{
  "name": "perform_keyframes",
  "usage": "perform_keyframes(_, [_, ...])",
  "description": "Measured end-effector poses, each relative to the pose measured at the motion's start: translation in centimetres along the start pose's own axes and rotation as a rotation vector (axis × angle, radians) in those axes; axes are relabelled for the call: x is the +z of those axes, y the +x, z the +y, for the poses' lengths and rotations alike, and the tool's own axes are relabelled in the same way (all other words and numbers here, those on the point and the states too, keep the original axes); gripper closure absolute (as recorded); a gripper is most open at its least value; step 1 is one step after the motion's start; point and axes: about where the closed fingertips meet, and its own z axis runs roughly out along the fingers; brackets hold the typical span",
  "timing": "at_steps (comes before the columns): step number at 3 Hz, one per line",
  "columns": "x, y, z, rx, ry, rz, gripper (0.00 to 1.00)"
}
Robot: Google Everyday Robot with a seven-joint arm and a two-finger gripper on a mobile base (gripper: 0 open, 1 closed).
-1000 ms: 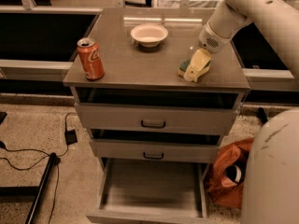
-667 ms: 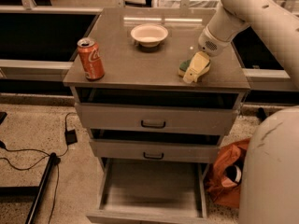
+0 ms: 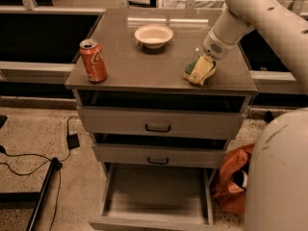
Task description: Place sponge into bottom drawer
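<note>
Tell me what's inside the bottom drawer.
Bottom drawer: only bare grey floor shows; the rear is hidden under the drawer above. Gripper is at the sponge on top.

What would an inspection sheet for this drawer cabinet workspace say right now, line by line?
Surface: grey cabinet top, three items on it.
Job's things: sponge at the top's right front; bottom drawer pulled open.
Clutter: red soda can front left; white bowl at the back.
Grippers: gripper at the sponge, on the cabinet top.
Cables: black cable with adapter on the floor, left.
Surroundings: orange bag on the floor right of the cabinet.
</note>
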Motion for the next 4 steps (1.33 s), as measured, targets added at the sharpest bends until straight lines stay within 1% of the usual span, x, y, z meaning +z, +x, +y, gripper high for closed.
perform_keyframes(1, [-1.4,-1.0,0.7,-0.039,-0.036,-0.096,0.63])
perform_keyframes(2, [-5.2,-1.4,3.6,-0.139,-0.085,-0.237,0.86])
perform_keyframes(3, [-9.8,-0.8,7.9,-0.307,-0.059,-0.311,1.0])
perform_keyframes(4, [-11.3,0.7,12.8,-0.411,-0.009,-0.281,1.0])
